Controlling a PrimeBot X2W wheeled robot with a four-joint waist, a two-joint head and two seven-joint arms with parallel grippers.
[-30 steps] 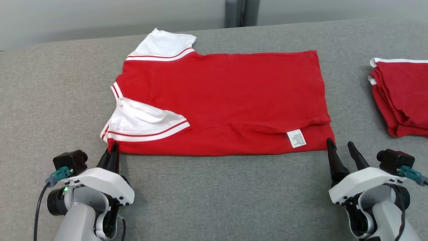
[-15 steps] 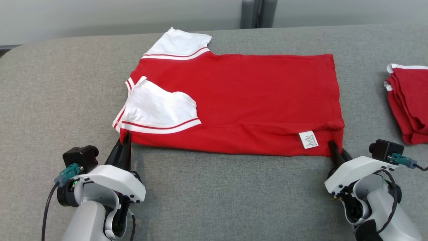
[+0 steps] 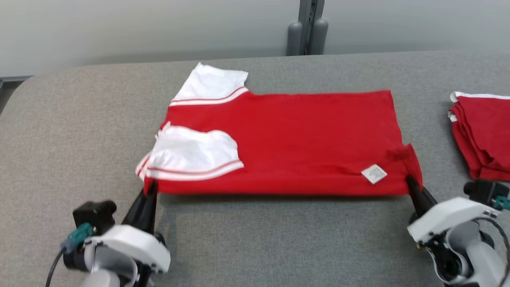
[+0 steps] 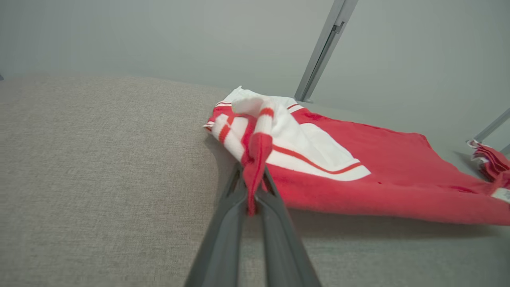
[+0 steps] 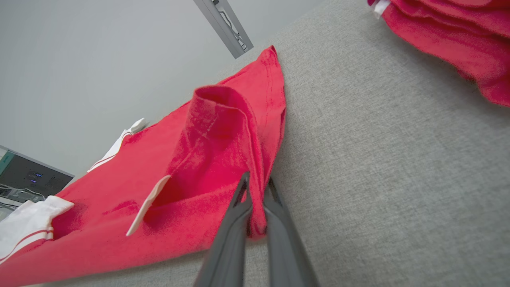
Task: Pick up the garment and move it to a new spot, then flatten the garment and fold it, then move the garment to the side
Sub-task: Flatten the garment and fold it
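Two corners pinched: your left gripper (image 4: 253, 190) clamps the shoulder corner of the red white-sleeved jersey T-shirt (image 3: 303, 143), your right gripper (image 5: 255, 207) clamps its hem corner, holding the near edge off the grey fabric tabletop (image 3: 271, 243), likely for folding.

We see bright, even, diffuse light from overhead. The shirt (image 3: 303, 139) casts a narrow, soft shadow on the grey table (image 3: 279, 239) along its near edge. The head view is slightly blurred around the left gripper (image 3: 151, 186), and both wrist views soften at the bottom edge.
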